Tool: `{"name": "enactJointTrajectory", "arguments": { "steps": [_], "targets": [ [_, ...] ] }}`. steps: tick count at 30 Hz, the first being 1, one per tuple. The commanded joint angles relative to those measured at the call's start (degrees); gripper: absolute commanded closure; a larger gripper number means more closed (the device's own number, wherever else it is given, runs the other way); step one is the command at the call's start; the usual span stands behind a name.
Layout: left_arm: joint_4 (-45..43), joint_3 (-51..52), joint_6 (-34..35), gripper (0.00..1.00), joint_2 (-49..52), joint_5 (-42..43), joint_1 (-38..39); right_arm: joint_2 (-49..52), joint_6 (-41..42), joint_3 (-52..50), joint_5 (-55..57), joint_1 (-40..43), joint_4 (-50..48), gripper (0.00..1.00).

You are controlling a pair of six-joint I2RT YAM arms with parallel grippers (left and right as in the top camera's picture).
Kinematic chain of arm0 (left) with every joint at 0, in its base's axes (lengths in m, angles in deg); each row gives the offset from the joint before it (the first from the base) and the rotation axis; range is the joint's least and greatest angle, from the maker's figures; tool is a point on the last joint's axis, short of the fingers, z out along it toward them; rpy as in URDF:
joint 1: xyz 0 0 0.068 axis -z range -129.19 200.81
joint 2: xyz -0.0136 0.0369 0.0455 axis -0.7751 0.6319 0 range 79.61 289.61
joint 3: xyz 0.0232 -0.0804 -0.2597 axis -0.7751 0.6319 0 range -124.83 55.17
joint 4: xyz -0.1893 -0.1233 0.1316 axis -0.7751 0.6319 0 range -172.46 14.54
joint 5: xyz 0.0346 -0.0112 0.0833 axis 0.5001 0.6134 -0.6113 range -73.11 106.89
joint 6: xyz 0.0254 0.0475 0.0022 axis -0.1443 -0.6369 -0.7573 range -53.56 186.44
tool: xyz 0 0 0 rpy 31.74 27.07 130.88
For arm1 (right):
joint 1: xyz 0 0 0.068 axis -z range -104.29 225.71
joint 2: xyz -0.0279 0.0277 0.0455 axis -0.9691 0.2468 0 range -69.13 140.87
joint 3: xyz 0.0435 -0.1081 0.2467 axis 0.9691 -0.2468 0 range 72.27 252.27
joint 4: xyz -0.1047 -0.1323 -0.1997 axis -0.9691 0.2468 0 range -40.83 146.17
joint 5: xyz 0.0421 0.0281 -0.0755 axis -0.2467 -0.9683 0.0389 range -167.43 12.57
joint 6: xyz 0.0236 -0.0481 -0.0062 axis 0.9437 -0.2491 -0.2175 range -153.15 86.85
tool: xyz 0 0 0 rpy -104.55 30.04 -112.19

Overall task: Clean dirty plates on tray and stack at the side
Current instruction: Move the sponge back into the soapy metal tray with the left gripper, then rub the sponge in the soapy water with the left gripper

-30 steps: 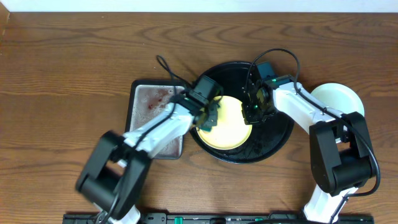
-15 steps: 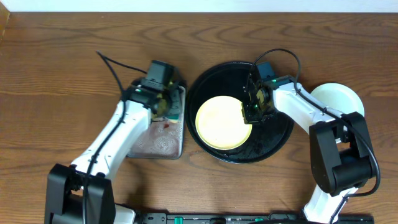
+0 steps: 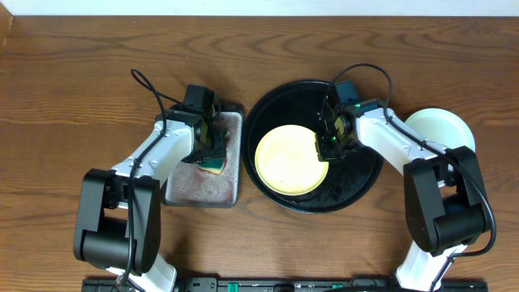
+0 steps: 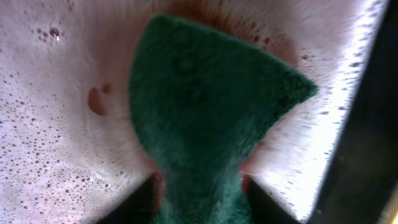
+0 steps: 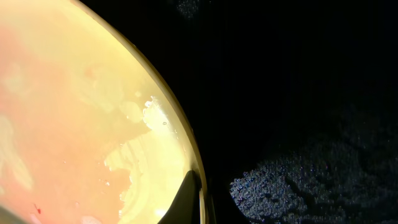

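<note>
Now left claw [image 3: 212, 152] over sponge [image 4: 205, 124], off plate [image 3: 284, 158]

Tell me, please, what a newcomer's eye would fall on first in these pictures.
The pale yellow plate glows against the black tray at centre, the right gripper pinching its right edge. To the left, a green sponge lies on the grey metal tray under the left gripper.

Count of items, overhead view. Robot arms: 2, left arm [image 3: 150, 162] and right arm [image 3: 393, 142]. black round tray [image 3: 280, 101]: 1. pale yellow plate [image 3: 284, 158]: 1. grey metal tray [image 3: 195, 191]: 1. green sponge [image 4: 205, 124]: 1. pale plate [image 3: 442, 126], right of frame: 1 outline seen; cannot tell if more are stacked beneath.
</note>
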Motion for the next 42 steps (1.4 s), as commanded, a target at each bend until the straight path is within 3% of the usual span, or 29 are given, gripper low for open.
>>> {"name": "enactJointTrajectory", "arguments": {
  "steps": [1, 16, 19, 22, 23, 27, 30, 31, 32, 33, 34, 37, 42],
  "targets": [
    [-0.2, 0.4, -1.1, 0.23, -0.5, -1.8, -0.3, 2.1, 0.2, -1.5, 0.5, -1.5, -0.9, 0.99],
    [7.9, 1.3, 1.2, 0.23, -0.7, -1.8, 1.7, 2.1, 0.2, -1.5, 0.5, -1.6, -0.7, 0.99],
    [8.2, 1.4, 1.2, 0.46, -0.7, -1.8, 2.1, 2.1, 0.2, -1.5, 0.5, -1.6, -0.7, 0.99],
    [9.0, 1.4, 1.2, 0.87, -0.7, -1.8, 2.1, 2.1, 0.2, -1.5, 0.5, -1.6, -0.7, 0.99],
    [9.4, 1.4, 1.3, 0.92, -0.7, -1.8, 2.1, 2.1, 0.2, -1.5, 0.5, -1.6, -0.7, 0.99],
    [10.4, 1.4, 1.3, 0.93, -0.7, -1.8, 2.1, 2.1, 0.2, -1.5, 0.5, -1.5, -0.6, 0.99],
    [10.3, 0.9, 1.2, 0.92, -1.1, -1.8, 1.7, 2.1, 0.2, -1.5, 0.5, -1.5, -0.6, 0.99],
    [10.5, 0.3, 1.2, 0.78, -1.3, -1.9, 1.6, 2.1, 0.2, -1.5, 0.5, -1.5, -0.5, 0.99],
    [10.6, -0.4, 1.2, 0.54, -1.7, -1.8, 1.4, 2.1, 0.2, -1.5, 0.5, -1.5, -0.5, 0.99],
    [10.5, -1.2, 1.2, 0.37, -2.1, -1.8, 1.3, 2.1, 0.2, -1.5, 0.5, -1.5, -0.4, 0.99],
    [10.2, -2.0, 1.2, 0.29, -2.5, -1.9, 1.2, 2.1, 0.2, -1.5, 0.5, -1.5, -0.4, 0.99],
    [7.9, -3.1, 1.2, 0.23, -3.5, -1.9, 1.3, 2.1, 0.2, -1.5, 0.5, -1.5, -0.5, 0.99],
    [2.5, -2.8, 1.2, 0.22, -3.0, -2.0, 1.3, 2.1, 0.2, -1.5, 0.5, -1.5, -0.4, 0.99]
  ]
}}
